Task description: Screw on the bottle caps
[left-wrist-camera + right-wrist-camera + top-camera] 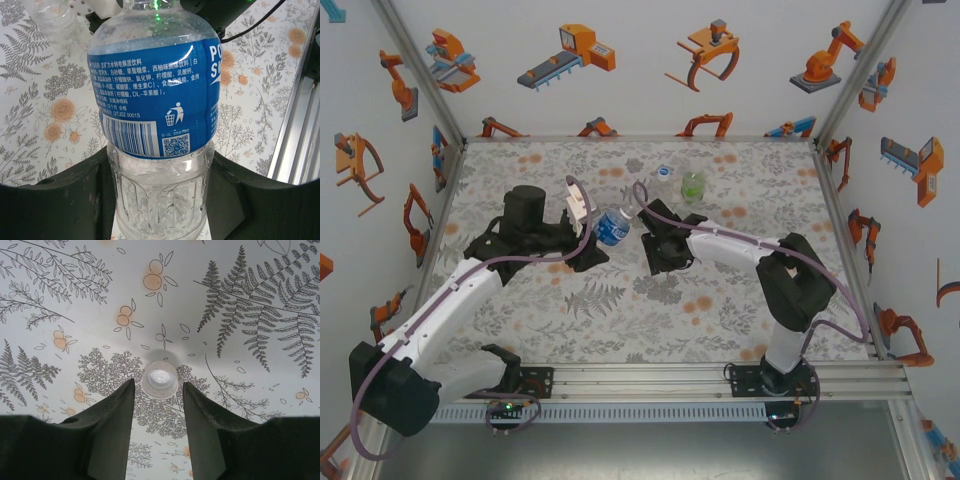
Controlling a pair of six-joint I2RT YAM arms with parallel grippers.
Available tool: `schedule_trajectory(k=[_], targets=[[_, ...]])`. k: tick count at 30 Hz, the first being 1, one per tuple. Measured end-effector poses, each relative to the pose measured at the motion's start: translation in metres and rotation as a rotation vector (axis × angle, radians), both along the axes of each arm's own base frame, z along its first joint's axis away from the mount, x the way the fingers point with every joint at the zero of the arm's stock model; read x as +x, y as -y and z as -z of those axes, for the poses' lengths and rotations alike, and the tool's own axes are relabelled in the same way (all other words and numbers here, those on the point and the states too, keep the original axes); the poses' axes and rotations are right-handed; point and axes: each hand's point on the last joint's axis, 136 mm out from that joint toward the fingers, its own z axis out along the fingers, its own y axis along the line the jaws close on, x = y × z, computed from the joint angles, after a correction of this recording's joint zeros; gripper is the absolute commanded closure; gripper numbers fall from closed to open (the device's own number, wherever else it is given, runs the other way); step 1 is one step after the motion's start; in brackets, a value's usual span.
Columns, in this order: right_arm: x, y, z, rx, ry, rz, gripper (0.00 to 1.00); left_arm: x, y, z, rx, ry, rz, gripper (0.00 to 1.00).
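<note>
Cloth-covered table (620, 320): matte, printed with grey ferns and orange blossoms. White walls carry robot-arm prints.

1. Left gripper (160, 210): black, blunt fingers clamped on the lower body of the blue bottle (155, 100). The bottle is clear ribbed plastic with a glossy blue label and droplets inside. I hold it tilted, neck toward my right arm, probably to steady it for capping.

2. Right gripper (159, 385): jaws apart, pointing down at the cloth. The cap (159, 376), white, round and slightly translucent, lies between my fingertips and seems to touch neither. This looks placed for a pickup.

3. Green bottle (693, 186) and clear bottle (665, 173): upright, close together at the far side, away from my arms.
</note>
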Motion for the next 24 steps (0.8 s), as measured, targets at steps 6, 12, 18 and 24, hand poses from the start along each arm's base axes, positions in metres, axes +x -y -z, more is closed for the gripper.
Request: schedule_trajectory(k=[6, 12, 18, 24], targets=[[-0.002, -0.001, 0.007, -0.010, -0.016, -0.005, 0.59, 0.001, 0.000, 0.000, 0.001, 0.001, -0.003, 0.74], [-0.004, -0.001, 0.013, -0.015, -0.031, -0.008, 0.60, 0.001, 0.000, 0.001, 0.003, -0.002, -0.002, 0.74], [-0.004, -0.001, 0.013, -0.015, -0.031, -0.008, 0.63, 0.002, 0.001, 0.002, 0.006, -0.008, -0.002, 0.74], [-0.004, -0.001, 0.013, -0.016, -0.031, -0.008, 0.61, 0.002, 0.001, 0.003, 0.007, -0.010, -0.002, 0.74]])
